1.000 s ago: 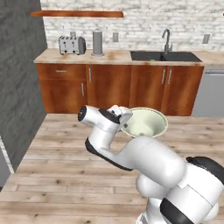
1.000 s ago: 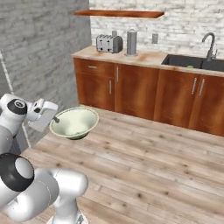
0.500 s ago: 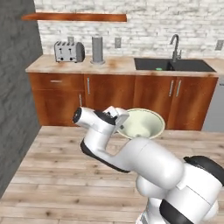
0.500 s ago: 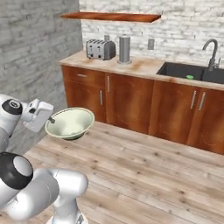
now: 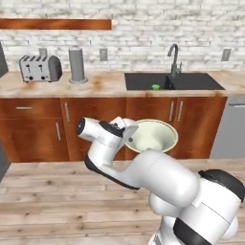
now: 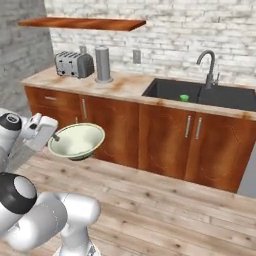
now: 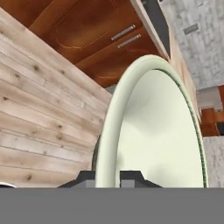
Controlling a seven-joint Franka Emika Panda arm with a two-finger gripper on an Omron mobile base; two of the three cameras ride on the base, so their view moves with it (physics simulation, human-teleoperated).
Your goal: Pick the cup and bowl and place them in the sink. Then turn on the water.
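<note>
Kitchen counter ahead: bowl [image 6: 76, 140] being pinched at rim by gripper [image 7: 107, 177], sink [image 6: 203, 93] lying well beyond, cup [image 6: 184, 98] already inside.

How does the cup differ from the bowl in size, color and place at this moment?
The cup is small, while the bowl is far wider. The cup is bright green; the bowl is pale cream-green. The cup already sits in the sink, while the gripper holds the bowl by its rim above the floor. Both are round and open-topped.
</note>
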